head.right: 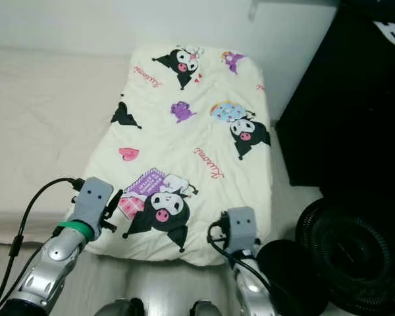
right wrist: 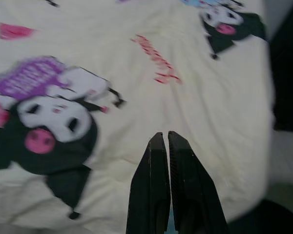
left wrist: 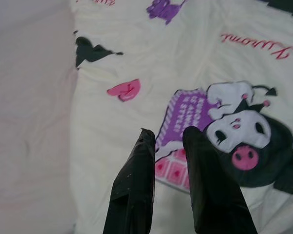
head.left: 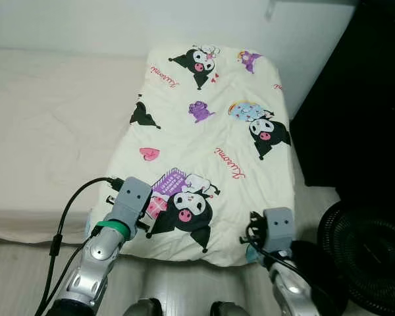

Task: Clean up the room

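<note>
- Blanket, cream with black-and-white cartoon characters, pink hearts and red script, lies spread on the bed in the left eye view, its near edge hanging over the bed's front. Left of the blanket is the bare beige sheet; beyond the blanket, a white wall. Right of the blanket stands a dark cabinet, and by the blanket's near right corner a black round fan sits on the floor.
- Right eye view: the left arm reaches to the blanket's near left edge, the right arm to its near right edge. Grey floor shows below the blanket's hanging edge.
- Left wrist view: the left gripper hangs over the blanket with its two black fingers a little apart and nothing between them, tips over a purple-and-pink print beside a cartoon face.
- Right wrist view: the right gripper has its fingers pressed together, empty, over plain cream cloth near the blanket's right edge; the picture is somewhat blurred.
</note>
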You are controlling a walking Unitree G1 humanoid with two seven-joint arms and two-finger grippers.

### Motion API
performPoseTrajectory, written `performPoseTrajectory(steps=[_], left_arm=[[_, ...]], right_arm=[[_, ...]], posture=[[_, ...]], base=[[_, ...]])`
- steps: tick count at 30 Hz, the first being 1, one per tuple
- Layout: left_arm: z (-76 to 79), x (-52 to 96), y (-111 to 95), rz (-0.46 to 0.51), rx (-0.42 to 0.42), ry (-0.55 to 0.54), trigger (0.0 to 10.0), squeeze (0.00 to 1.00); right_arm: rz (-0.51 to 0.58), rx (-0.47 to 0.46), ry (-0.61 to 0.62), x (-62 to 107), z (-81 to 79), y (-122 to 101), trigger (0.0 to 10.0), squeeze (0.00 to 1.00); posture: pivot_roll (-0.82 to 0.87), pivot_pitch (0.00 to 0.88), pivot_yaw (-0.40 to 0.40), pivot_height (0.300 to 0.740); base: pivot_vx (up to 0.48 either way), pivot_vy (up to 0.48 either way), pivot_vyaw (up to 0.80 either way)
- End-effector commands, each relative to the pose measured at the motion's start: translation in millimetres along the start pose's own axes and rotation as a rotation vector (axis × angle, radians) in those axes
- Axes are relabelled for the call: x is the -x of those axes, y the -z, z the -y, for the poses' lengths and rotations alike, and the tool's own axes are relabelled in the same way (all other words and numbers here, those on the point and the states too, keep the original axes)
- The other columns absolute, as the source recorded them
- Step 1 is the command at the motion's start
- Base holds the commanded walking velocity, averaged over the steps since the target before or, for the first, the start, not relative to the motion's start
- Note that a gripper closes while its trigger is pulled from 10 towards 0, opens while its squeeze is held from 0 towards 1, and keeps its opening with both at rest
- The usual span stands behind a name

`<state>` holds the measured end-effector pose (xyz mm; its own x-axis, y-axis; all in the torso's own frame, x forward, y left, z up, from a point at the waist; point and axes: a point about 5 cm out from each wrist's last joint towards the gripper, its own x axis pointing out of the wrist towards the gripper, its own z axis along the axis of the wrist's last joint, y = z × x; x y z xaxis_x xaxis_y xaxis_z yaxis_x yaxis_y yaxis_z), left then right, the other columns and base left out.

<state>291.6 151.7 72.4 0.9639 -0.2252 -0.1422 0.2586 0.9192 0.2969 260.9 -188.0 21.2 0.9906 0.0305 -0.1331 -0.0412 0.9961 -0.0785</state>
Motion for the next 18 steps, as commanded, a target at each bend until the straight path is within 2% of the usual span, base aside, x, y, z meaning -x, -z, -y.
performPoseTrajectory(steps=[1, 6, 13, 18], left_arm=[[1.0, 5.3, 7.3, -0.030, 0.002, 0.010, 10.0, 0.00], [3.5, 10.1, 9.5, -0.037, 0.003, 0.026, 10.0, 0.00], [13.9, 11.4, 8.4, -0.032, 0.010, 0.044, 10.0, 0.00], [11.3, 16.4, 9.3, -0.036, 0.007, 0.037, 10.0, 0.00]], right_arm=[[-0.008, -0.006, 0.029, 5.0, 6.0, 3.5, 10.0, 0.00], [0.002, 0.013, 0.083, 9.9, 26.2, 0.7, 10.0, 0.00], [0.006, 0.045, 0.082, 9.7, 37.1, -2.6, 10.0, 0.00], [0.002, 0.045, 0.078, 8.1, 35.4, -2.3, 10.0, 0.00]], posture=[[-0.04, 0.164, 0.081, 0.740], [-0.05, 0.181, 0.071, 0.740], [-0.04, 0.184, 0.066, 0.740], [0.00, 0.185, 0.069, 0.740]], base=[[0.000, 0.000, 0.00], [0.000, 0.000, 0.00], [0.000, 0.000, 0.00], [0.000, 0.000, 0.00]])
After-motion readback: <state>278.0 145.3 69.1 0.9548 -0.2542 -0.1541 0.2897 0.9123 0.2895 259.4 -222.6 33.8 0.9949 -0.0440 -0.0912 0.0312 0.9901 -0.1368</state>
